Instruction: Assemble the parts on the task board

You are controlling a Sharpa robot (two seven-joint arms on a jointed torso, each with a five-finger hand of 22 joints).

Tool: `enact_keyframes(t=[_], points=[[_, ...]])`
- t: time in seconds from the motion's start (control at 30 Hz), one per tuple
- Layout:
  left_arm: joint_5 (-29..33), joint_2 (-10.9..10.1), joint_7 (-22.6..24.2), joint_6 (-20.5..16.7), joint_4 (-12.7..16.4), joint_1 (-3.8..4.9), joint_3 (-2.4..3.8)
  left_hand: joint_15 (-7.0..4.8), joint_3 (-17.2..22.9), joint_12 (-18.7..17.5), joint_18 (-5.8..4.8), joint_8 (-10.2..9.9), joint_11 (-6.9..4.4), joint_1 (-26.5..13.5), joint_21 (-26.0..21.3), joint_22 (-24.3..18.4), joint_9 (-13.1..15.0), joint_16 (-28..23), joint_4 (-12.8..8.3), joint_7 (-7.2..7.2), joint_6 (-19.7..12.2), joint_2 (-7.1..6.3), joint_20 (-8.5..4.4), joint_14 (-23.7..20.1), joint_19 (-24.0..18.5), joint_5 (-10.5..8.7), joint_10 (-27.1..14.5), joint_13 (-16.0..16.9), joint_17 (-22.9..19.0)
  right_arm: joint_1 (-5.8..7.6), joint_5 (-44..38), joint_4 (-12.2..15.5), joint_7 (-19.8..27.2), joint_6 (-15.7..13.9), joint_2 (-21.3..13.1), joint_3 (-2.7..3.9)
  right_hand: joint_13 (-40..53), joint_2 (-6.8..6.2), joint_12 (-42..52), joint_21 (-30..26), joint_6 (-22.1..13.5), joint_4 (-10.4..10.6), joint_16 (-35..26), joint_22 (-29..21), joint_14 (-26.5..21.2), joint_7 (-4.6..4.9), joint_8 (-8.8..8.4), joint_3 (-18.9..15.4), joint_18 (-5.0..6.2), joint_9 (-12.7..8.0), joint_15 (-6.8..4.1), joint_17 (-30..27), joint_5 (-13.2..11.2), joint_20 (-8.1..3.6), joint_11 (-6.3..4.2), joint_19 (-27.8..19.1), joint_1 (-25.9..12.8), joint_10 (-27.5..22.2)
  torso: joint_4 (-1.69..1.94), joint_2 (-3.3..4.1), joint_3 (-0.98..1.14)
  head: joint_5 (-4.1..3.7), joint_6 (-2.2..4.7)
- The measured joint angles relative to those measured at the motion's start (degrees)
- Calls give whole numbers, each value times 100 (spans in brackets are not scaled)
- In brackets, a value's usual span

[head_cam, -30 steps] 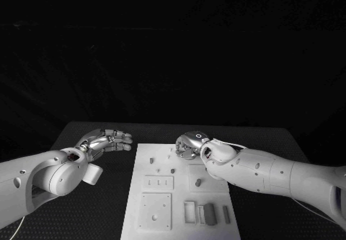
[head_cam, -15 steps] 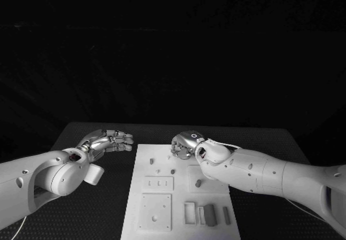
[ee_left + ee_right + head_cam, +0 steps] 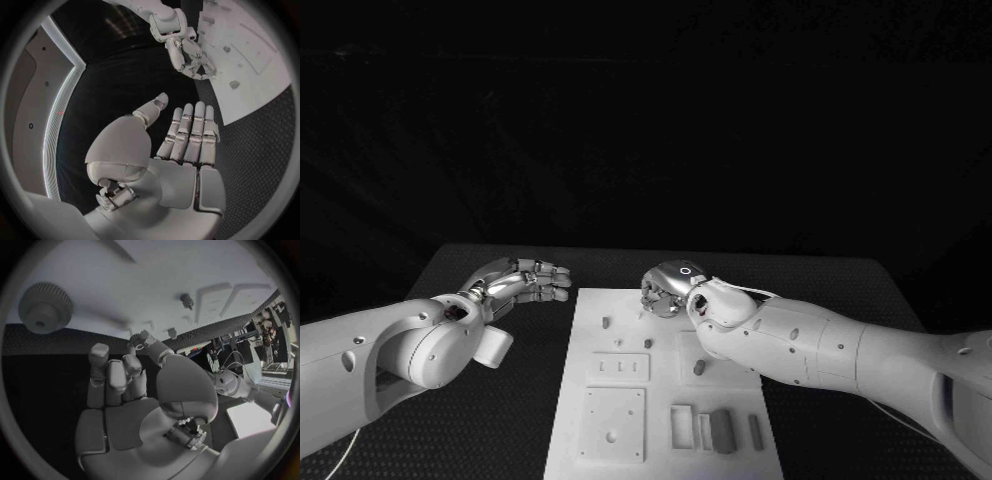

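The white task board [image 3: 589, 338] lies mid-table, with small pegs [image 3: 604, 322] standing in it and grey parts [image 3: 720, 429] in recesses at its near right. My right hand [image 3: 669, 285] is down at the board's far edge with its fingers half curled. In the right wrist view its thumb tip [image 3: 142, 337] lies close to a fingertip, and I cannot tell whether anything is between them. A grey gear [image 3: 44, 306] sits on the board [image 3: 125, 275] beyond the right hand [image 3: 125, 390]. My left hand [image 3: 519, 280] hangs over the black table left of the board, flat and holding nothing [image 3: 187, 145].
Black table mat [image 3: 488, 400] surrounds the board on all sides. The left wrist view shows the right hand [image 3: 187, 55] at the board's [image 3: 256, 75] far edge. A peg [image 3: 186, 300] stands beside rectangular recesses in the board.
My right hand has edged a little to the left and farther along the board's far edge. The left hand has stayed almost still.
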Motion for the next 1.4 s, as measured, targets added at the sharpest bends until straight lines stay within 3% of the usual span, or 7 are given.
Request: enact_keyframes(t=[0.63,1.4], points=[[2,15,-1,9,-5,0,0,0,0,0,0,0,0,0,-13,1,-4,0,0,0,0,0,0,0,0,0,0,-5,5,0,-28,-354,17,-16,213,1,-7,0,0,0,5,-17,0,-1,0,6,-6,16,0,1,2,-13,-3,10,0,9,0,0,-4,9,5,27,-1],[5,61,-6,12,-34,0,0,0,0,0,0,0,0,0,-13,-3,-10,0,0,0,0,0,0,0,0,0,0,-4,10,10,27,-403,92,27,274,0,-6,0,0,0,7,-20,-1,-1,-1,8,-37,13,0,3,4,-30,-3,13,0,9,0,0,-13,4,0,74,-73]])
